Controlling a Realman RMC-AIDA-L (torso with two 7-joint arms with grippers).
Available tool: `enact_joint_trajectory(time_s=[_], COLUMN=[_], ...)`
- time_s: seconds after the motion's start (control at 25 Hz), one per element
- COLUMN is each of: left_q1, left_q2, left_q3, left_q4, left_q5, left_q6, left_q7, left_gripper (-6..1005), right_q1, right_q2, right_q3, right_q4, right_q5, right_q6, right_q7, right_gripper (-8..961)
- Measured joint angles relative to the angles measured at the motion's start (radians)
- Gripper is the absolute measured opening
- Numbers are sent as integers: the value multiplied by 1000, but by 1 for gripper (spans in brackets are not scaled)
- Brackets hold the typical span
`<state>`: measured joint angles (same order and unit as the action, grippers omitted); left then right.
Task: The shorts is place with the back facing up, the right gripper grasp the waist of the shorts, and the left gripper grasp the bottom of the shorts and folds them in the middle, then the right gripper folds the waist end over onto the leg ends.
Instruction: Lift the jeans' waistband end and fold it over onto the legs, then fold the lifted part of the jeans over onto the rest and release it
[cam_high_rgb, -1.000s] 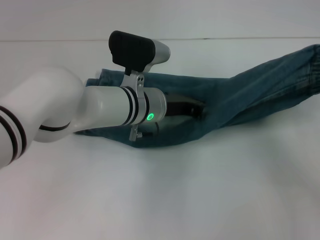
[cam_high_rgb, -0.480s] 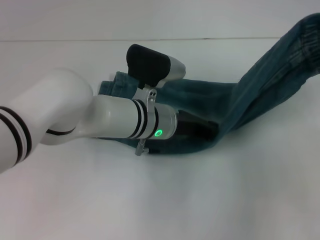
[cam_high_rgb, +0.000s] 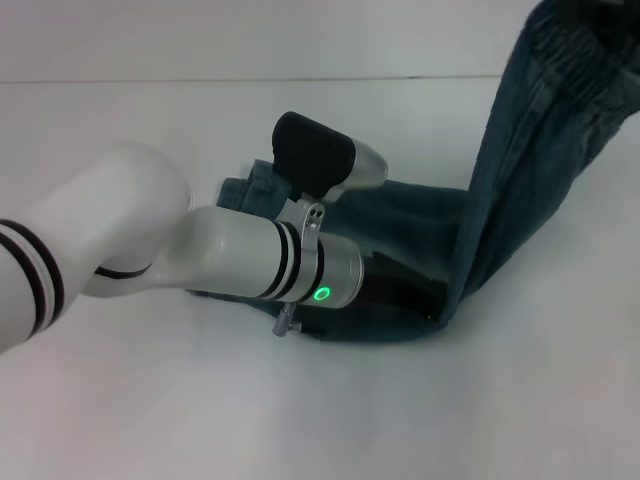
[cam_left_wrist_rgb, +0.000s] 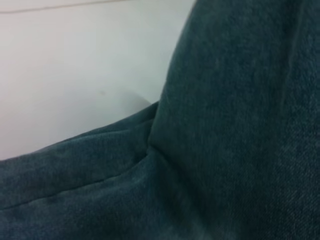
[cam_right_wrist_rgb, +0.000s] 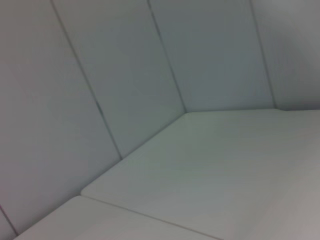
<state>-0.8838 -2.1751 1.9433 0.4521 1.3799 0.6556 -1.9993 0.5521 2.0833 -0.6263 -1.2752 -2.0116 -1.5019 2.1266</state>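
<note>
Left gripper (cam_high_rgb: 405, 290) fingertips buried against the shorts (cam_high_rgb: 520, 150), grip unreadable; lifted waist end cut off at the head view's top right corner; right gripper barely visible there; leg ends hidden behind the left arm (cam_high_rgb: 150, 240)

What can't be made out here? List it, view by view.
- Head view: the left claw is buried in the shorts; open or shut is unreadable.
- Head view: the raised waist end runs off the top edge; all but the tip of the right claw is out of frame.
- Right wrist view: only bare panels.
- Left wrist view: only denim and white table.
</note>
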Motion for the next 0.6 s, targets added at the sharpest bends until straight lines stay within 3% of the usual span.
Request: enact_joint_trajectory(time_s=[0.2,0.44,0.6], left_q1=[35,100,178], left_q2=[0,1,4], left_q3=[-37,-194,-316], left_q4=[20,23,73], left_q5=[0,35,55], left_q6=[-10,-156,-263], left_q7=[6,30,82], left_gripper=[2,1,123], right_q1=[42,55,58], right_q2=[0,5,8], right_q3=[-35,-95,-150], right_q4=[1,12,37], right_q5=[-22,-29,-28], right_q6=[1,13,35], right_q7=[11,26,34], right_gripper=[90,92,94])
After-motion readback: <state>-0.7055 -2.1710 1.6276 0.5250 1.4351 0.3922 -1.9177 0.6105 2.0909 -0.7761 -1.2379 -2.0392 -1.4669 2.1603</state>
